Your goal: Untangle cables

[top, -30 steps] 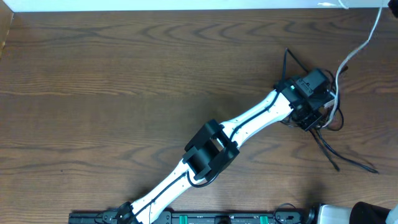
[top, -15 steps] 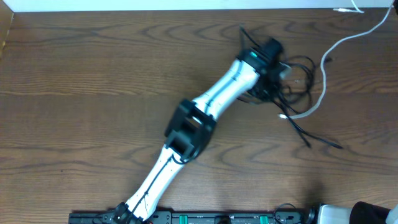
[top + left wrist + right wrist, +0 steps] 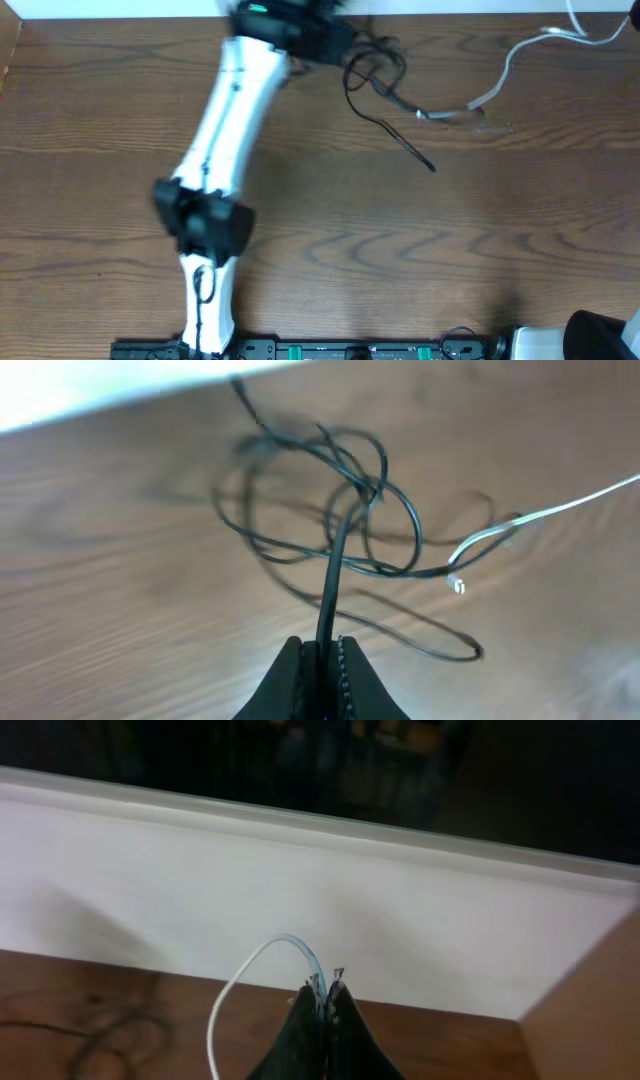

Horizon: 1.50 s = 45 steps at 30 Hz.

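Right, down at the lower edge of the left wrist view the left gripper (image 3: 322, 650) has its two fingers pinched tight on one strand of the black cables (image 3: 333, 560). That strand climbs straight up the frame into a loose knot of loops over the wooden table (image 3: 120, 610). Just right of the knot, a small white plug (image 3: 457, 586) sits at the tip of the white cable (image 3: 590, 495), which runs off toward the right edge. It lies close beside the black loops, and whether it threads through them I cannot tell. From overhead, the left arm (image 3: 225, 130) stretches from the bottom edge, left of centre, all the way up to the top of the frame, its wrist blurred at the table's far edge. The black tangle sits just right of that wrist at upper centre, with one tail trailing down toward the middle of the table. Further right, the white cable snakes up into the upper right corner. Over in the right wrist view, the right gripper (image 3: 325, 988) is closed as well. Its fingertips nip the white cable, which arches up and then drops to the lower left, with the white wall (image 3: 450, 920) just behind.
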Available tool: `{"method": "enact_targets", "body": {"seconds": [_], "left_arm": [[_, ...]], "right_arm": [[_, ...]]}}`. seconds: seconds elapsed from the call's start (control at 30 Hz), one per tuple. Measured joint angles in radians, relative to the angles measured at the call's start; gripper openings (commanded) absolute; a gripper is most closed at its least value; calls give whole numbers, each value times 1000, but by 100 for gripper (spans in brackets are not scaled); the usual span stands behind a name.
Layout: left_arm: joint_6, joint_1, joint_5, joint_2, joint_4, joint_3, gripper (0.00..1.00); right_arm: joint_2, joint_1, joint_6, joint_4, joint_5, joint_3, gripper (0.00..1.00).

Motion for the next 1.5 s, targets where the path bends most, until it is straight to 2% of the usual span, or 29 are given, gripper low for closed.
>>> {"method": "enact_targets", "body": {"seconds": [0.17,0.27,0.43,0.6,0.83,1.2,1.5], "left_arm": [[0,243,-25,-138,-59,0,8],[5,296,-27,-179,-85,0,7],[10,288,-50,-189,-76,0,7],[10,299,-97,-189,-80,0,7],[10,380,-111,-215,-82,0,8],[2,525,-83,-311,-92,0,8],[2,415,-31,-311,-106,0,7]], "right_arm": [[0,-2,-36,-23,106,0,1],[0,-6,-69,-23,202,0,1],[0,-57,-85,-23,265,0,1],[0,-177,-91,-19,288,0,1],[0,-371,-81,-10,306,0,1],[0,-544,-42,11,235,0,1],[8,-544,-12,-11,150,1,1]]}}
